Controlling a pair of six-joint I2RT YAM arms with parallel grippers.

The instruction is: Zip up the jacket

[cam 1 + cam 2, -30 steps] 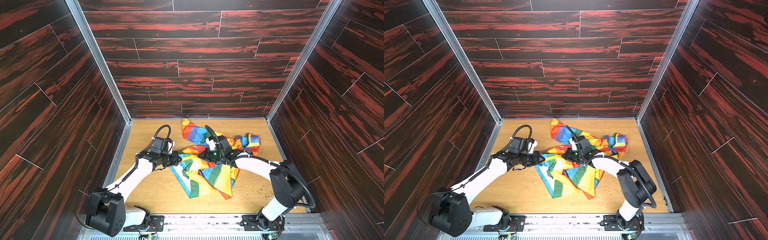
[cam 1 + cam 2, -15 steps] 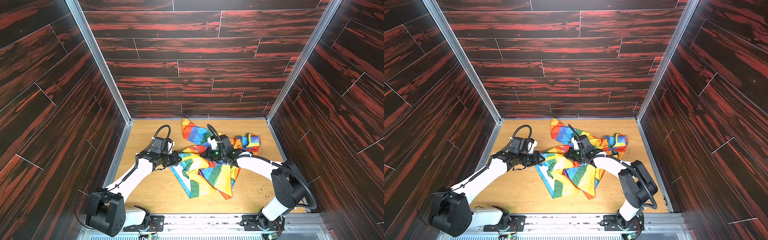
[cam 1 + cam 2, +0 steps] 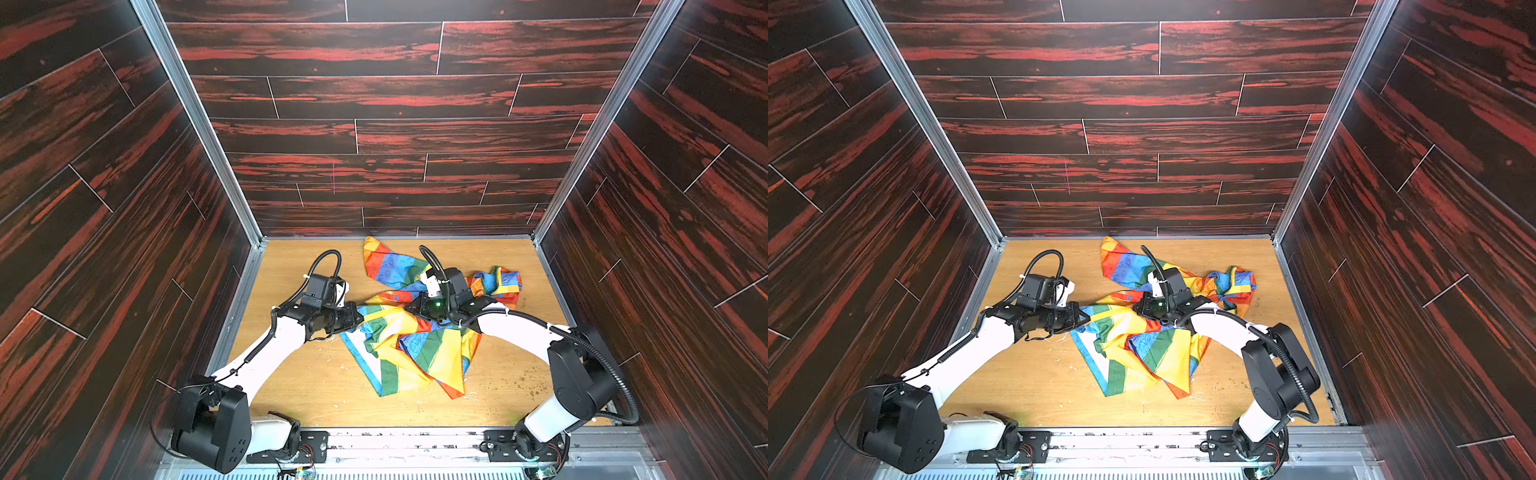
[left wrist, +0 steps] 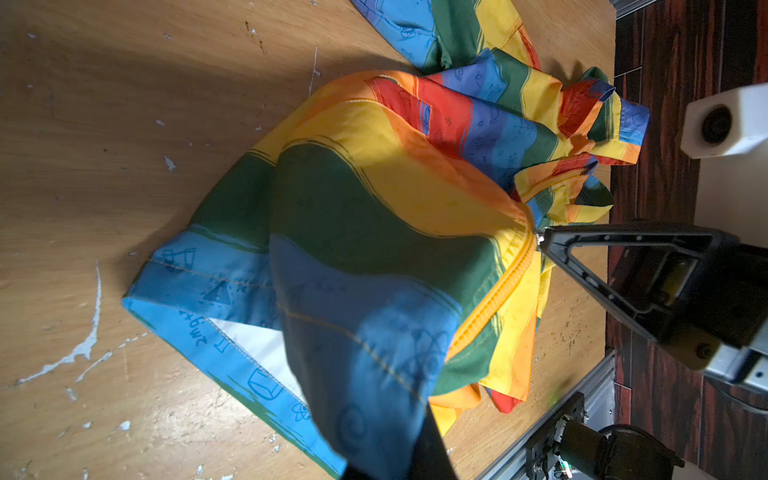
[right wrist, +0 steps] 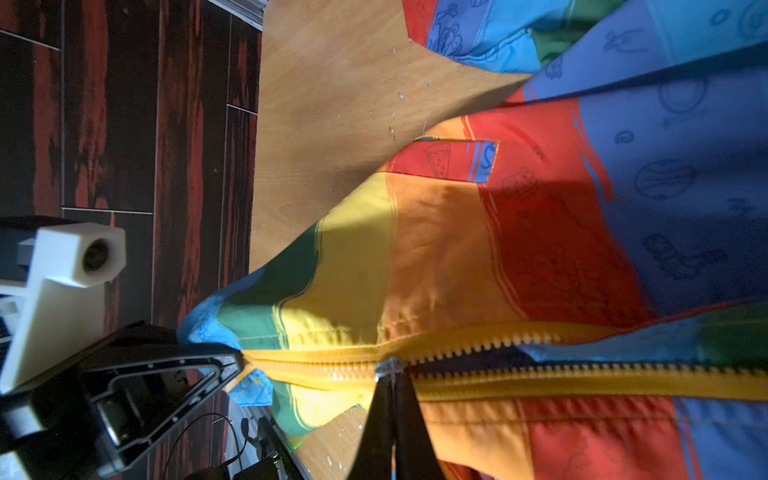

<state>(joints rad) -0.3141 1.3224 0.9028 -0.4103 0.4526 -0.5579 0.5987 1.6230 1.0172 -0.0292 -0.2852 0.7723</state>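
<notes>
Jacket (image 3: 419, 349) lies crumpled on the table (image 3: 307, 390), about mid-floor and reaching toward the back wall (image 3: 374, 124); thin shiny fabric in blue, green, yellow, orange and red bands; front part fanned out toward the near edge, another part bunched at the right.

Left gripper (image 3: 360, 319) meets the jacket's left edge; fingers narrow, clamped on the hem where the zipper (image 5: 540, 376) ends. Right gripper (image 3: 409, 308) sits over the middle of the jacket; fingers pressed together on the silver slider (image 5: 388, 365).

Both top views give the whole layout, and the closed zipper shows there as a yellow strip between the grippers. The right wrist view alone shows the yellow teeth meshed between the left gripper and the slider, and the two rows standing apart beyond the slider. The left wrist view shows white lining (image 4: 257, 345) at the blue hem, and the zipper curving up to the right gripper's tip; the left fingers themselves are mostly hidden there under blue fabric.
</notes>
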